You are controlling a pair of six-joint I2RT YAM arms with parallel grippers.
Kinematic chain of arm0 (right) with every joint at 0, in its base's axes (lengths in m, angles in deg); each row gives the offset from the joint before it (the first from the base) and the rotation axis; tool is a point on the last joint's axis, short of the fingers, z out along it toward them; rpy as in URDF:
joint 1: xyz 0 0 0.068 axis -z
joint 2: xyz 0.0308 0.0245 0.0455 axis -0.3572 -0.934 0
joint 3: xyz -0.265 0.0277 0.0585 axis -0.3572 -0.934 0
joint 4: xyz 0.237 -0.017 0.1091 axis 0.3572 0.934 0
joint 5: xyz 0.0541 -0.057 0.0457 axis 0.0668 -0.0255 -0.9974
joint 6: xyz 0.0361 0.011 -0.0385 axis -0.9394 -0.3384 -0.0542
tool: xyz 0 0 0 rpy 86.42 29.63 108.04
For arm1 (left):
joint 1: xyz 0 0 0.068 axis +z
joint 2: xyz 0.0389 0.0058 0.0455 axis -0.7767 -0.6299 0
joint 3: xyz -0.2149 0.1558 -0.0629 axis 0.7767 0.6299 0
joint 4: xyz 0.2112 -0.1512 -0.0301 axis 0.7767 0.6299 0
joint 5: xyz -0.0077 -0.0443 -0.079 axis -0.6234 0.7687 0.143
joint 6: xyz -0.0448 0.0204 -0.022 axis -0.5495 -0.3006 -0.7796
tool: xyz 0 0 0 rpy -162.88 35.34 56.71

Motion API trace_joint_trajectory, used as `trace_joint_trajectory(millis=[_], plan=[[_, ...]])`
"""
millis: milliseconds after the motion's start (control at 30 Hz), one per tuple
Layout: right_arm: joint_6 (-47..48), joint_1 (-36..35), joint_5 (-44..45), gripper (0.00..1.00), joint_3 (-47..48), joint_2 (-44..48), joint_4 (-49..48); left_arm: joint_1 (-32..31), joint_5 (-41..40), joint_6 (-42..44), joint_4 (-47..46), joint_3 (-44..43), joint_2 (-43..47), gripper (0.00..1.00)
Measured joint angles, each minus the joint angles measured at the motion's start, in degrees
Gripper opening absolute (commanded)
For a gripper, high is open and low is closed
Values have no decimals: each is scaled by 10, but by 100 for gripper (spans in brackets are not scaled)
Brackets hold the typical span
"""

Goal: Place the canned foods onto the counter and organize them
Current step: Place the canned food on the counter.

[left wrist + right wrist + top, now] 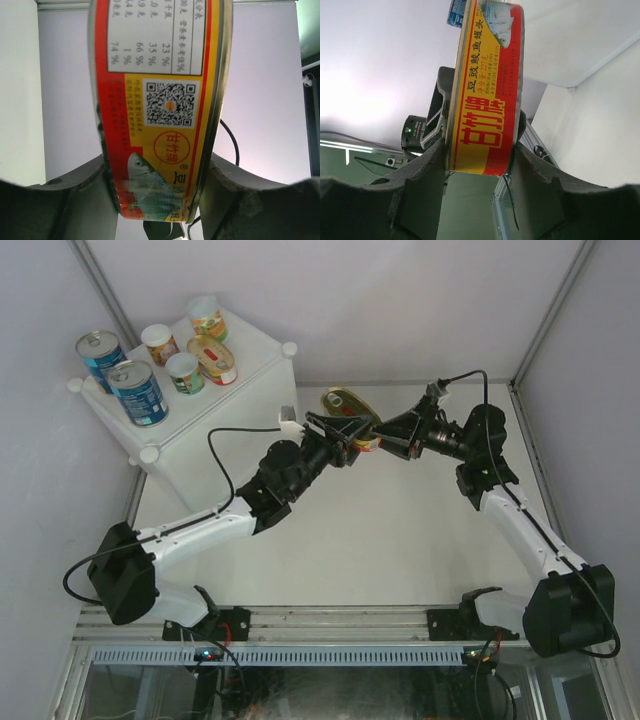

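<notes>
With the right hand clamped on the oval fish tin (350, 405) and the left hand opening to let go above the surface's (400, 540) far middle, pulling apart before one releases could wrench it loose.

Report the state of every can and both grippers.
held oval tin, airborne between both grippers
left gripper, opening around held oval tin
right gripper, shut on held oval tin
two tall blue cans, upright on the counter
three small cans, upright there
second oval tin, flat there

Overhead view far, looking down; wrist views close, sharing oval tin (160, 125).
</notes>
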Motion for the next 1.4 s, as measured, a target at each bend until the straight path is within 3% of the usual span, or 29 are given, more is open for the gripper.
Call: trace_joint_trajectory(millis=[733, 1400], plan=[[-39, -23, -9, 0, 28, -37, -42, 15, 0, 11, 4, 51, 70, 66], [-62, -55, -15, 0, 96, -115, -66, 51, -6, 20, 84, 67, 144, 66]])
